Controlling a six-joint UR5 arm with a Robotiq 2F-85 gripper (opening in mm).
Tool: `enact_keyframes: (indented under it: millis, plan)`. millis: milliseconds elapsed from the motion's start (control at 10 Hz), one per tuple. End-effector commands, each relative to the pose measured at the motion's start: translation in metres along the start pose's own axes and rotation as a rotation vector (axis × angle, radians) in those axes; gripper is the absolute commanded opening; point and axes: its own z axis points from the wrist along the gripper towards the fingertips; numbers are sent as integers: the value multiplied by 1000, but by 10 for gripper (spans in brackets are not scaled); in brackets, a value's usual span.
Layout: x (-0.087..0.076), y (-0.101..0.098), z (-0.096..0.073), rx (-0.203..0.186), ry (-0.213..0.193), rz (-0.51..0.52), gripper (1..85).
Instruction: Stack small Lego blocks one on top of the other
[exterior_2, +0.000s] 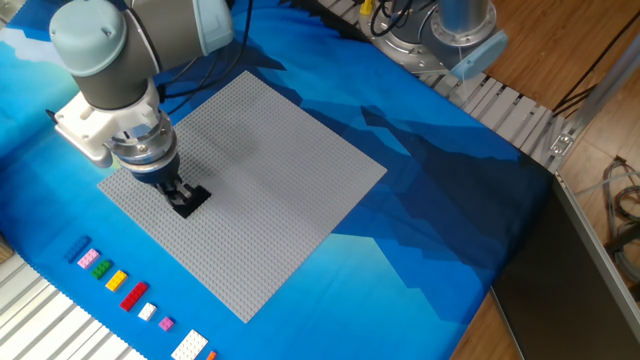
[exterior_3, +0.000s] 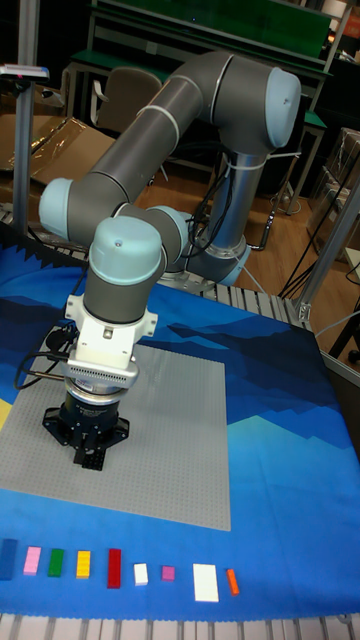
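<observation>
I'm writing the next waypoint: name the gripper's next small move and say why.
Probably a short straight press down, then release. The gripper is down at the black brick on the grey baseplate; whether the brick is fully seated can't be seen, and the jaws are closed.

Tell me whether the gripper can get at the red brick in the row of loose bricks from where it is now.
Probably yes: the red brick lies uncovered in the row, nothing above it, though well away from the gripper, which is down at the black block.
</observation>
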Motion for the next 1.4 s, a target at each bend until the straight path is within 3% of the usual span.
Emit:
enact_keyframes:
  millis: [0,300,500,600,800,1000,1300]
  plan:
    - [1,-3,-3,-3,8,-10,10]
    - [5,3,-11,-27,22,10,10]
    - [15,21,-22,-84,51,67,10]
    - [13,26,-24,-104,41,87,23]
    - [7,25,-25,-102,15,82,83]
    - [13,23,-35,-89,25,76,97]
    - [12,15,-36,-65,23,65,90]
